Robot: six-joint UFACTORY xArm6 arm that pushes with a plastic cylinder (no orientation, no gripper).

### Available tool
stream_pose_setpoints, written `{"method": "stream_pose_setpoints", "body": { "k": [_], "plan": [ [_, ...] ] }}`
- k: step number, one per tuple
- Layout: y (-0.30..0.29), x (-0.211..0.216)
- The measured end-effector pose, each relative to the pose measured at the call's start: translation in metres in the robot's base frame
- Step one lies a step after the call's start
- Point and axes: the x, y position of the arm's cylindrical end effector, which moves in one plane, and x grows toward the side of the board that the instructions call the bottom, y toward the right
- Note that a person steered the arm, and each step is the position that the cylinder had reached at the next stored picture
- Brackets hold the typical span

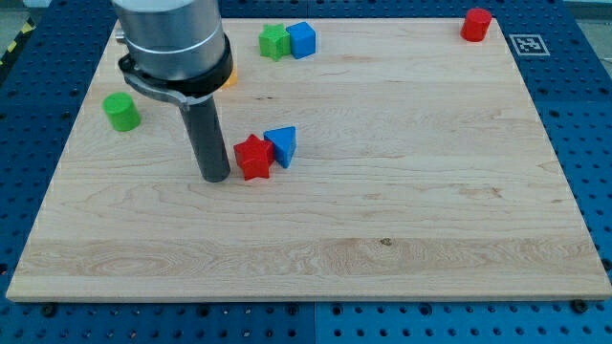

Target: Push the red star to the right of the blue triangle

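Judging progress from how the blocks lie, we have most of the job left: the red star (253,158) sits touching the left side of the blue triangle (282,145), near the middle of the wooden worktop (382,239), and it has to end up on the triangle's right. Our arm carries no hand, so there is nothing spread, pressed together or pinching; it ends in a dark rod, and my tip (216,179) stands on the worktop just left of the red star, close beside it but whether touching we cannot tell

A straight push to the right from here would drive the star into the triangle and likely shove both along together, so we judge the star must first be worked around the triangle, by its near side or its far side, before being set to its right

Elsewhere, well apart from the pair: a green cylinder (121,112) at far left, a green block (274,42) touching a blue cube (302,39) along the far edge, a red cylinder (475,24) at the far right corner, and a sliver of an orange-yellow block (230,76) mostly hidden behind the arm
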Motion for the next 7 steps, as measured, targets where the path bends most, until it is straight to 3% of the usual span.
{"method": "stream_pose_setpoints", "body": {
  "k": [3,5,7],
  "plan": [
    [0.025,-0.007],
    [0.025,-0.051],
    [0.059,-0.017]
  ]
}}
